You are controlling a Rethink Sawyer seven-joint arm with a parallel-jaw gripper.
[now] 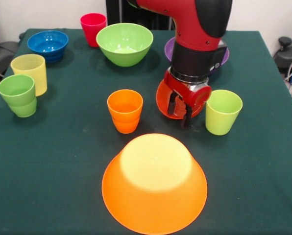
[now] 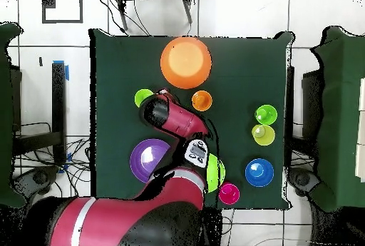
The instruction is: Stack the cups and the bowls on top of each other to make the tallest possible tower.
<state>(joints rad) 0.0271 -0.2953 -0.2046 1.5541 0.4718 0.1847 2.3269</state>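
Note:
My gripper (image 1: 180, 111) hangs at mid-table, open at the rim of the small red-orange bowl (image 1: 163, 98), which is tilted on edge. In the overhead view the arm hides both. The very large orange bowl (image 1: 154, 183) lies upside down at the near edge and also shows in the overhead view (image 2: 185, 62). The orange cup (image 1: 125, 110) stands left of the gripper, the lime green cup (image 1: 223, 111) right of it. The green bowl (image 1: 125, 43), the red cup (image 1: 93, 28) and the blue bowl (image 1: 48, 45) stand at the far side. The purple bowl (image 1: 169, 49) is partly behind the arm.
The green cup (image 1: 17, 94) and the pale yellow cup (image 1: 30, 72) stand upright together at the left edge of the dark green table (image 1: 263, 161). Nothing is stacked on anything. The arm (image 2: 178, 122) reaches over the table's middle.

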